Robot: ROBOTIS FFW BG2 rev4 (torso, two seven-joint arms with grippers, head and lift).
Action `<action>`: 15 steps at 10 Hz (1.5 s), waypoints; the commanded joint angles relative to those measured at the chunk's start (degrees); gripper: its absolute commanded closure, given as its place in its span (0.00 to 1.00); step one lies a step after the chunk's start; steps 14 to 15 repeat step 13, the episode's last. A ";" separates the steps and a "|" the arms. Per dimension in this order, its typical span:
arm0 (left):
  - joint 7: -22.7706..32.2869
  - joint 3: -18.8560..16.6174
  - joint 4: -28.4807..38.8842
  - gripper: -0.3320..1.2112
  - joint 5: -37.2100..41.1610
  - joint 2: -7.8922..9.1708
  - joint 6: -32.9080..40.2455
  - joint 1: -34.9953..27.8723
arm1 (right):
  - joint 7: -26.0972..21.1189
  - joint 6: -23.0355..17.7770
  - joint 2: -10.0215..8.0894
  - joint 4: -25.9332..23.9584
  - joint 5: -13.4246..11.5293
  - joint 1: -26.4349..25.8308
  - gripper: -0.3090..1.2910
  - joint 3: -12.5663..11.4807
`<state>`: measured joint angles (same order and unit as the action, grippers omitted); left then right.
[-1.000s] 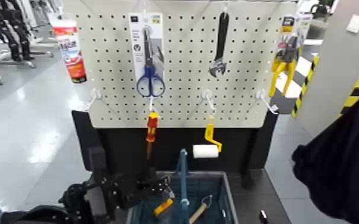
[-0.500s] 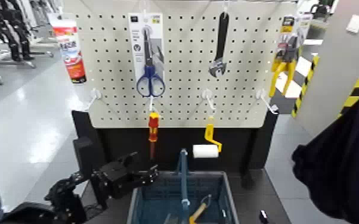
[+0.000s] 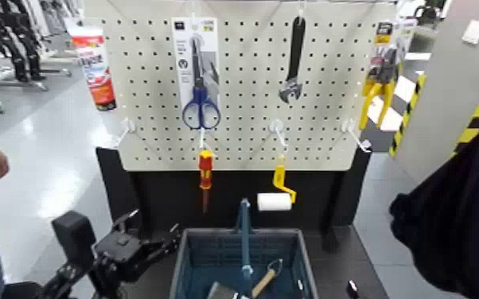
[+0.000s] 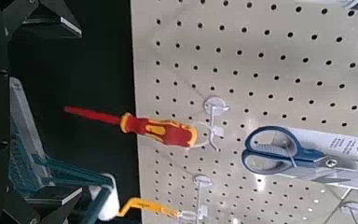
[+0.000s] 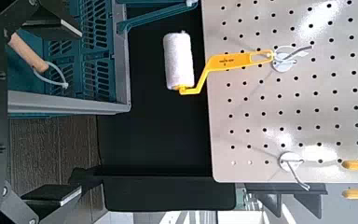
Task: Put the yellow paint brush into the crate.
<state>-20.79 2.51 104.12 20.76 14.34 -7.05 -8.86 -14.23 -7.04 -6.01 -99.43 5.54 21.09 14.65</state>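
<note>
— Status of the job?

— The yellow paint brush (image 3: 225, 292) lies inside the crate (image 3: 211, 248), low, beside its centre handle. I judge the placing done; what's left is getting clear.

— The arms?

— The left gripper (image 3: 153, 242) sits just outside the crate's left wall, fingers apart, holding nothing. I cannot clearly make out the right gripper in my head view, but my right wrist view shows it open; whether it is moving I cannot tell.

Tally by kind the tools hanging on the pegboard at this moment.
Scissors: 1
Wrench: 1
Yellow pliers: 1
Screwdriver: 1
Mini roller: 1
Total: 5
</note>
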 commanded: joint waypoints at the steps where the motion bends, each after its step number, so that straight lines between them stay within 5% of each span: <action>1: 3.92 -1.28 -0.32 0.29 -4.50 -2.83 5.30 -4.76 | 0.00 0.00 0.03 -0.06 -0.09 0.09 0.28 -0.15; 6: 9.10 -1.37 0.03 0.30 -11.27 -7.31 9.08 -10.21 | 0.00 -1.05 0.39 -0.32 -1.76 0.61 0.28 -0.85; 15: 13.06 -0.49 1.70 0.29 -13.73 -7.22 9.60 -13.55 | -0.18 -0.35 0.65 -0.94 -2.55 0.88 0.28 -1.12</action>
